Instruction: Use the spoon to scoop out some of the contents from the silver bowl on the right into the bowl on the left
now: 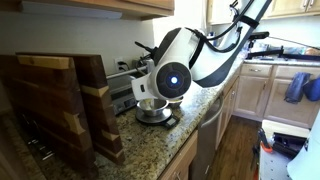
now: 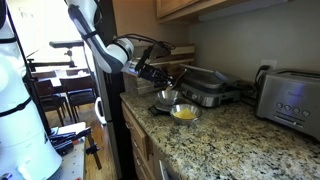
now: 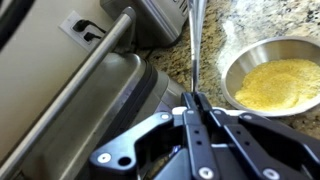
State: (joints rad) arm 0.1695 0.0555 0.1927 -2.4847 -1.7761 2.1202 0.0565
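My fingers (image 3: 200, 120) are pinched tight on the thin handle of the spoon (image 3: 194, 50), which runs straight out ahead of them in the wrist view until it leaves the top of the picture, so I cannot see its head or tell whether it carries anything. The handle lies over the speckled tabletop (image 3: 215, 30), in the gap between the grey grill (image 3: 90, 90) and the silver bowl (image 3: 235, 70); it is beside that bowl, not above it. The contents (image 3: 278, 82) form a shallow yellow-tan layer across the bowl's floor. In an exterior view the second bowl (image 2: 166, 98) stands close by the filled one, on the side nearer the grill and almost under my wrist, and it looks empty from here. I judge emptying the spoon into the second bowl is the step in hand. For another scoop I would slide sideways until the spoon's line crosses the middle of the yellow layer, then come down gently, because the layer is thin and a hard push would only scrape metal or shove the light bowl along the tabletop. A low, raking angle should gather more than a steep stab. With so slim a handle, I would watch for it swivelling in the grip and tipping the load during the short carry across.
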